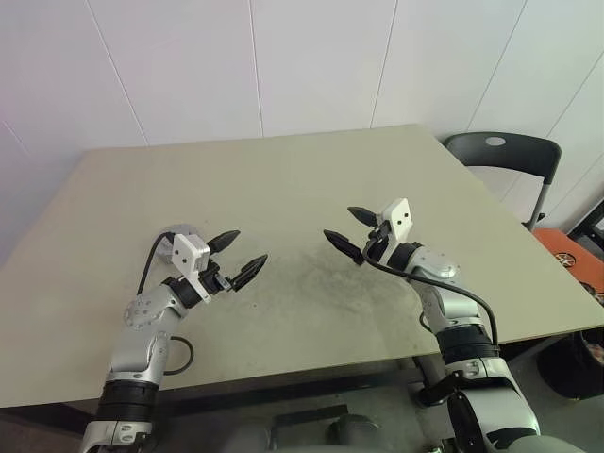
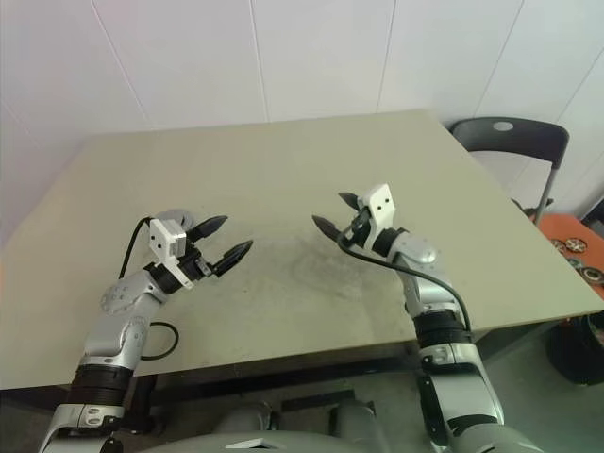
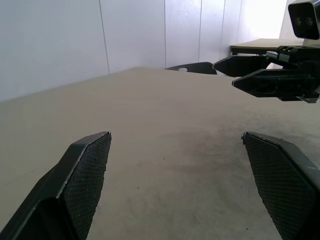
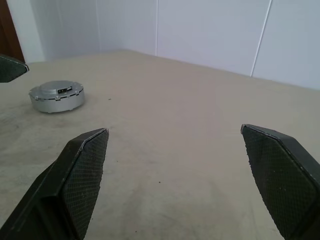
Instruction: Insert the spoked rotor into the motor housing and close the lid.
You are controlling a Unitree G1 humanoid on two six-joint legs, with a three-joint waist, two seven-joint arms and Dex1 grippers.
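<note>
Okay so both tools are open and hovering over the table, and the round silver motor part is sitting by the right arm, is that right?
Not quite. The round silver motor part sits by the left tool, partly hidden behind the left wrist in the left eye view; the right wrist view shows it clearly across the table. The rest holds: both the left tool and the right tool are open and hover over the table.

Even, soft daylight — faint shadows on the table (image 1: 283, 179) — window glare in the left wrist view

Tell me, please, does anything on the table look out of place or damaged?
Nothing looks damaged or spilled. One round silver part sits flat with its lid on, on the table beside the left tool. A dark smudge marks the tabletop between both open tools; right tool.
</note>
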